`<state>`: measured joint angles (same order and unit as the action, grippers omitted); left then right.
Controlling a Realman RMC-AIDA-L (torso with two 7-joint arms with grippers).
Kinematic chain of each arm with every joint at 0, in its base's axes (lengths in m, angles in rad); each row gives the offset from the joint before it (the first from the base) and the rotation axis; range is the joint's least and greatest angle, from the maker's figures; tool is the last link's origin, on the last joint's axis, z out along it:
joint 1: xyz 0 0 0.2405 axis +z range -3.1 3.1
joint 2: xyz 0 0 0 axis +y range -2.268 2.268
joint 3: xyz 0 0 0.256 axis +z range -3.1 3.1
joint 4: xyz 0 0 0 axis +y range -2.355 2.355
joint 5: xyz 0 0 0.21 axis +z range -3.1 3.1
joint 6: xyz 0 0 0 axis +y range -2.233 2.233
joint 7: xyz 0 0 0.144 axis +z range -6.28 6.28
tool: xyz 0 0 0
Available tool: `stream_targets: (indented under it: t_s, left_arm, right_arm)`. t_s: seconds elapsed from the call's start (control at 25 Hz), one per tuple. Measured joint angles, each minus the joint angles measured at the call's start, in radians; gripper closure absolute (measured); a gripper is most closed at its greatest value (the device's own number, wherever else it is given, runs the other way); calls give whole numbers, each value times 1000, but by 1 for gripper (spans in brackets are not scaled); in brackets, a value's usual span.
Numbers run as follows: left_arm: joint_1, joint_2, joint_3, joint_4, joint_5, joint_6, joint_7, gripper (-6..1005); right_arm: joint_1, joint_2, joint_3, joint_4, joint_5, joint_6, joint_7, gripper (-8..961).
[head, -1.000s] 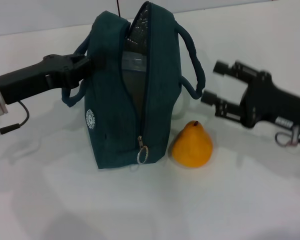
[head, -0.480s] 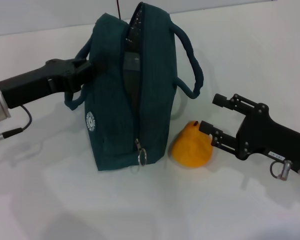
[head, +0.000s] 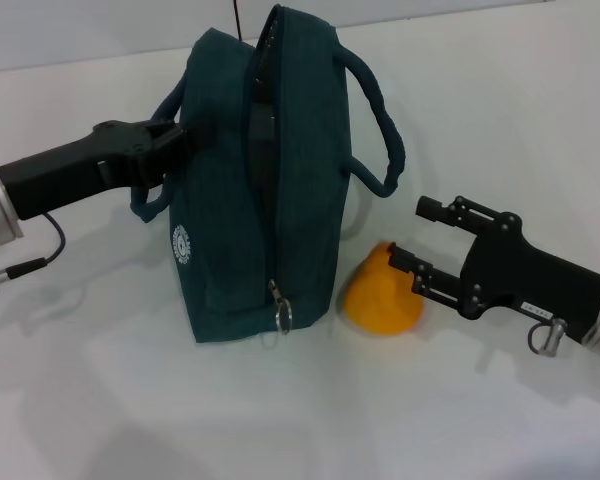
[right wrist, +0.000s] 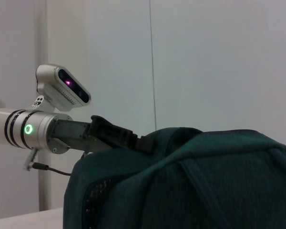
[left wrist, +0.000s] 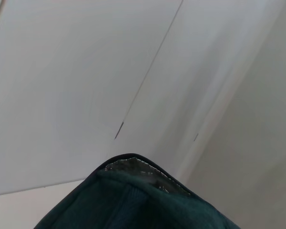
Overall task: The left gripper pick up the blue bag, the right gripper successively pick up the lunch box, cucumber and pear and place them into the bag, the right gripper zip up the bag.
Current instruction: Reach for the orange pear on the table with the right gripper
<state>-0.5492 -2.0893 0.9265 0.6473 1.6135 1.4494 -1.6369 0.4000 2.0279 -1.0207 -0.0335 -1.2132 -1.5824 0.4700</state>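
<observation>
Left gripper (head: 170,150) over on the left, clamped onto the left side of the blue bag (head: 270,200), holding it upright on the white table (head: 100,400). Same grip visible from the right wrist view, claw buried in the bag's top edge (right wrist: 133,138).

Bag in the middle, zip wide open along the top and down the front, silver ring pull (head: 283,315) hanging near the bottom. Something pale and clear-ish sitting inside the opening, probably the lunch box, but can't say for sure. No cucumber anywhere on the table, so guessing that's inside too, can't confirm.

Pear (head: 378,300) on the table just right of the bag, touching or nearly touching its base. Right gripper (head: 415,235) right there with fingers spread, lower finger (head: 420,275) across the pear's side, upper finger up above it. Not closed on anything yet.

So roughly: bag held, two items likely in, pear about to get grabbed. Left to do: close on pear, lift, drop it in, then zip up.
</observation>
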Motion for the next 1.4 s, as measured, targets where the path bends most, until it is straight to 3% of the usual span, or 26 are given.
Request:
stream_targets:
  t_s: [0.4, 0.6, 0.84, 1.4]
  left_arm:
    - [0, 0, 0, 0, 0, 0, 0, 934]
    - [0, 0, 0, 0, 0, 0, 0, 934]
    - [-1, 0, -2, -4, -2, -1, 6, 933]
    - [0, 0, 0, -5, -8, -2, 6, 932]
  right_arm:
    - [11, 0, 2, 4, -2, 3, 0, 404]
    - [31, 0, -2, 7, -8, 23, 2, 536]
    - [41, 0, -2, 10, -9, 41, 4, 535]
    - [53, 0, -4, 27, -13, 41, 4, 660]
